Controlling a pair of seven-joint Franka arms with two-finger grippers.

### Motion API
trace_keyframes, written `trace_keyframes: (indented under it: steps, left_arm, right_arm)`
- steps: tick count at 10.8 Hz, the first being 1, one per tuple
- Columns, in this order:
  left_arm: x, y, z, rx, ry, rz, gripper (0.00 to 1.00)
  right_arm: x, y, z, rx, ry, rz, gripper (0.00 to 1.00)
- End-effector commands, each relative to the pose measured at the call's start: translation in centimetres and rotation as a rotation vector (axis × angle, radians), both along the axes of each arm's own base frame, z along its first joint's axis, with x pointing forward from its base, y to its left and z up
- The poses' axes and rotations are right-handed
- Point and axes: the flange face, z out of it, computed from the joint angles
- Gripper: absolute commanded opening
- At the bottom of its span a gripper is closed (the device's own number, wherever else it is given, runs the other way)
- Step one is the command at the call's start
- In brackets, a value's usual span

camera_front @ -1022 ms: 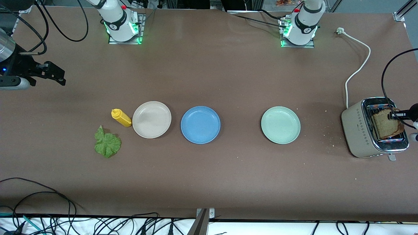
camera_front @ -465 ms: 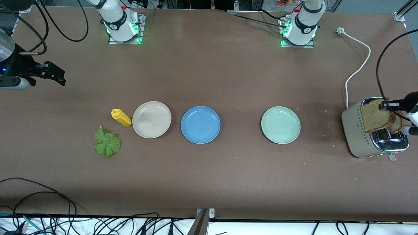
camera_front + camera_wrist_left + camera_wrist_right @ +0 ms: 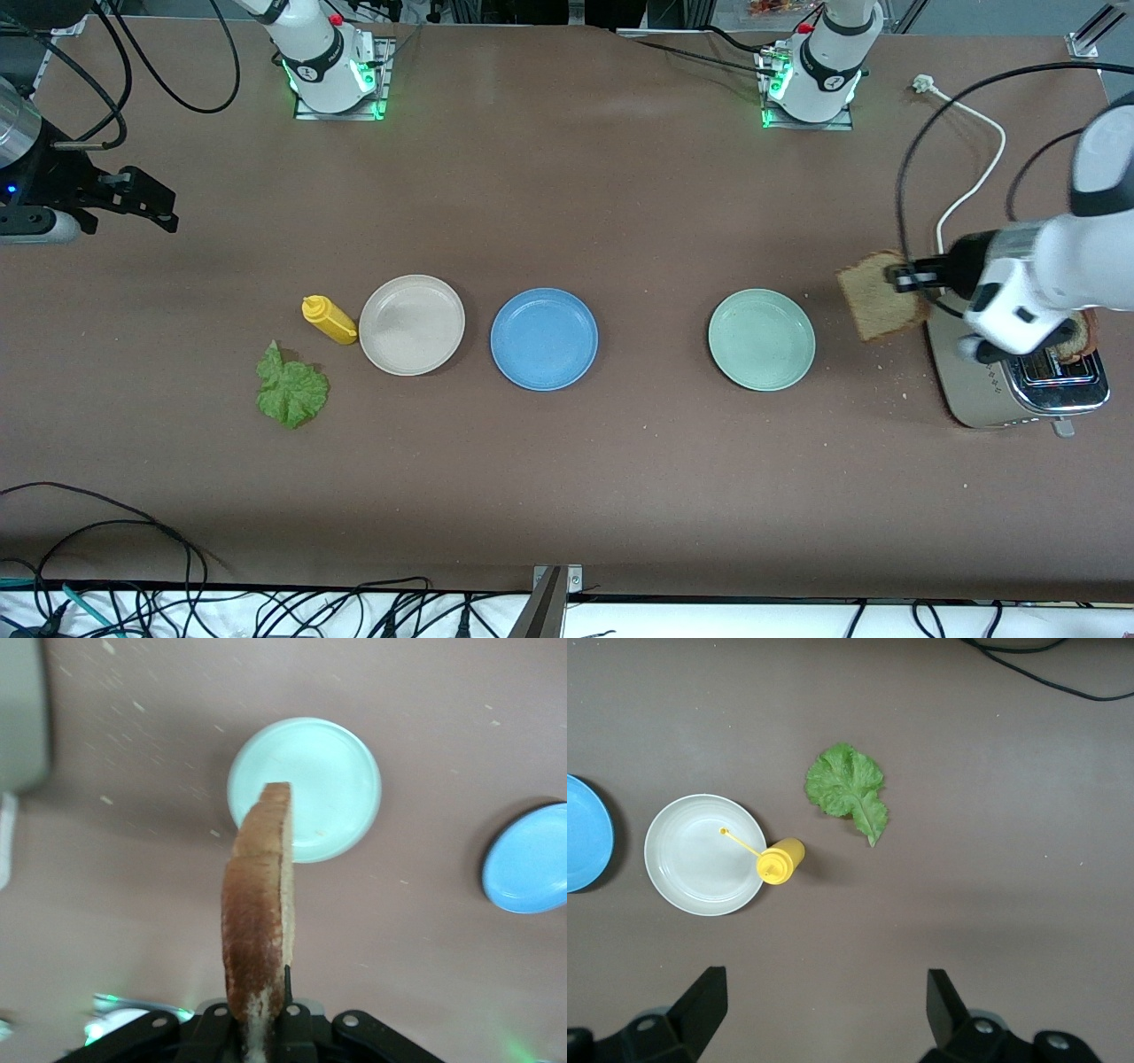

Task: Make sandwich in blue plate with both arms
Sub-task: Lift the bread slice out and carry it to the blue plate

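**Bread slice held aloft beside the toaster**

The right gripper [image 3: 142, 202] waits over bare table at the right arm's end, fingers spread wide. A crinkly green lettuce leaf [image 3: 291, 390], yellow squeeze bottle [image 3: 329, 320], round beige plate [image 3: 412, 324], round matte blue plate [image 3: 544, 338] and pale green plate [image 3: 761, 339] follow. The left gripper [image 3: 904, 276] pinches a brown wholegrain bread slice [image 3: 881, 297] over the table between the green plate and the silver toaster [image 3: 1019, 381].

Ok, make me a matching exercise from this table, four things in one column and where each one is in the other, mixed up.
Things:
1. bread slice
2. lettuce leaf
3. mustard bottle
4. blue plate

Places:
A. between the beige plate and the green plate
B. clamped in the left gripper
C. beside the beige plate
D. flat on the table, nearest the front camera

Pairs: 1-B, 2-D, 3-C, 4-A
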Motion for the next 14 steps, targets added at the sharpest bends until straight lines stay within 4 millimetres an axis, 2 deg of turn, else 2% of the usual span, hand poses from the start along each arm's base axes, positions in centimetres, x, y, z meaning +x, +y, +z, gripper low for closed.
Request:
trace_keyframes:
  steps: [1,2,4,6,9,11,14]
  left_arm:
    - [0.5,-8.6,-1.8,-0.132,0.008,0.201,0.00]
    - [0.5,-12.3,-3.0,-0.165,-0.016,0.279,0.00]
    - [-0.4,-20.0,-6.8,-0.180,-0.096,0.412,0.00]
    - [-1.0,-25.7,-10.1,-0.244,-0.137,0.525,0.00]
    - [-2.6,-33.5,-14.5,-0.339,-0.203,0.584,0.00]
    - [-4.0,-37.1,-17.5,-0.378,-0.233,0.583,0.00]
    - [-6.2,-40.7,-20.9,-0.355,-0.298,0.546,0.00]
  right_arm:
    - [0.2,0.0,0.6,0.016,-0.004,-0.012,1.00]
    - [0.2,0.0,0.6,0.016,-0.004,-0.012,1.00]
    - [0.2,0.0,0.6,0.016,-0.004,-0.014,1.00]
    - [0.2,0.0,0.6,0.016,-0.004,-0.014,1.00]
    - [0.2,0.0,0.6,0.016,-0.004,-0.014,1.00]
    - [0.2,0.0,0.6,0.016,-0.004,-0.014,1.00]
    - [0.2,-0.1,0.6,0.016,-0.004,-0.015,1.00]
